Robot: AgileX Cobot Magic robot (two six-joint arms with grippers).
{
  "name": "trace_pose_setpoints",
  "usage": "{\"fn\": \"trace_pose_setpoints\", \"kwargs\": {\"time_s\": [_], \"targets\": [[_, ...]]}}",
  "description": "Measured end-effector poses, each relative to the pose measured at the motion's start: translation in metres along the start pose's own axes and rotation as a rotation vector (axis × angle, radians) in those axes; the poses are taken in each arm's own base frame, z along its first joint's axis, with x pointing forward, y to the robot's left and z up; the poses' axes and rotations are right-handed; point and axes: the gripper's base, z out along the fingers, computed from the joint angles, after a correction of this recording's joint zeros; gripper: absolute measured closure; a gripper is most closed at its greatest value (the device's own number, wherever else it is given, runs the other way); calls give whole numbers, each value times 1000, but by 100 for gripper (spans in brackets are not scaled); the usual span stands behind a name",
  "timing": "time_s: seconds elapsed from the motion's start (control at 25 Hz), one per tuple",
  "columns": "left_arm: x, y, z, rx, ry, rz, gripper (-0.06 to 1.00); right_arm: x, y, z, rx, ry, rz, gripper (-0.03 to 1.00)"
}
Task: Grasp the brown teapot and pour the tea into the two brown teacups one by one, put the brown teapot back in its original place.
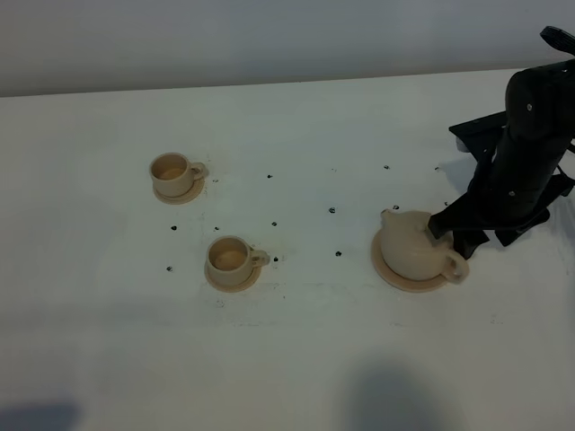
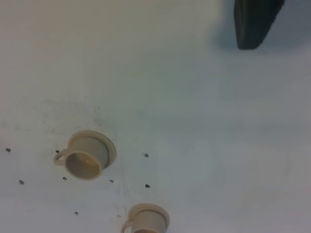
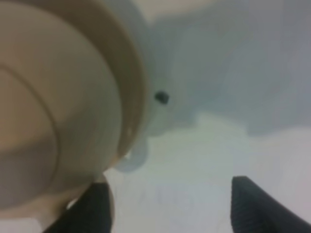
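Your right claw (image 1: 452, 235) stands wide open, holding nothing, just beside the brown teapot (image 1: 411, 248); the close view is blurred, so one fingertip (image 3: 92, 206) may be touching it. The teapot sits on its wide saucer (image 1: 388, 269), well apart from the far teacup (image 1: 171, 173) and near teacup (image 1: 230, 259). Your left claw (image 2: 255, 22) shows one dark tip only: its opening I cannot tell.

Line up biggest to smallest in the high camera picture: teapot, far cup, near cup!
1. teapot.
2 and 3, tied: near cup and far cup look alike; the near one seems slightly bigger, perhaps only from closeness.
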Motion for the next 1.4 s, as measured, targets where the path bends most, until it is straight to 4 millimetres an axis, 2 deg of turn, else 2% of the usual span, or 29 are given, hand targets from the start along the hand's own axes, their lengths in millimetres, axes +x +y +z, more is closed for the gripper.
{"fn": "trace_pose_setpoints", "kwargs": {"time_s": [1.08, 1.2, 1.4], "targets": [[0, 0, 0, 0, 0, 0, 40, 8, 8, -2, -97, 83, -83, 43], [0, 0, 0, 0, 0, 0, 40, 14, -1, -12, -47, 101, -95, 43], [0, 0, 0, 0, 0, 0, 40, 27, -7, -56, 53, 24, -91, 43]]}}
